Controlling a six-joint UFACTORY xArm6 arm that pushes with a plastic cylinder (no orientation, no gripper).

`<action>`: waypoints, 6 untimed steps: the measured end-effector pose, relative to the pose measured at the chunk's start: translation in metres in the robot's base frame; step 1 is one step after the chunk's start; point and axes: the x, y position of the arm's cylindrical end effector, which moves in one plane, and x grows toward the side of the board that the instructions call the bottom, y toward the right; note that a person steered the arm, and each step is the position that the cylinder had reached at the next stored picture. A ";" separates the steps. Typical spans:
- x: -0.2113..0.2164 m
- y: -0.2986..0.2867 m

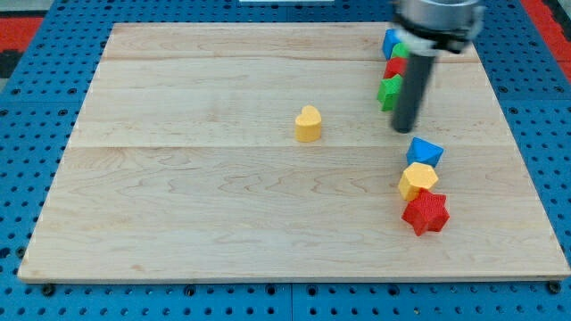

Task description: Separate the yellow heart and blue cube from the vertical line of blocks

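Note:
The yellow heart (309,123) stands alone near the middle of the wooden board (178,205). The blue triangle (425,151) sits at the view's right, touching a yellow hexagon block (417,180) below it, with a red star (426,212) below that. Higher up on the right, a blue block (391,42), a red block (394,67) and a green star (389,91) lie in a vertical line, partly hidden by the rod. My tip (404,128) is just above and left of the blue triangle, right of the green star.
The board lies on a blue pegboard (36,134) with red areas at the top corners. The rod's dark mount (435,20) covers the board's top right part.

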 end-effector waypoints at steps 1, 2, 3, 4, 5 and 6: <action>-0.051 0.076; -0.117 0.103; -0.167 0.073; -0.180 0.007; -0.168 -0.090; -0.165 -0.099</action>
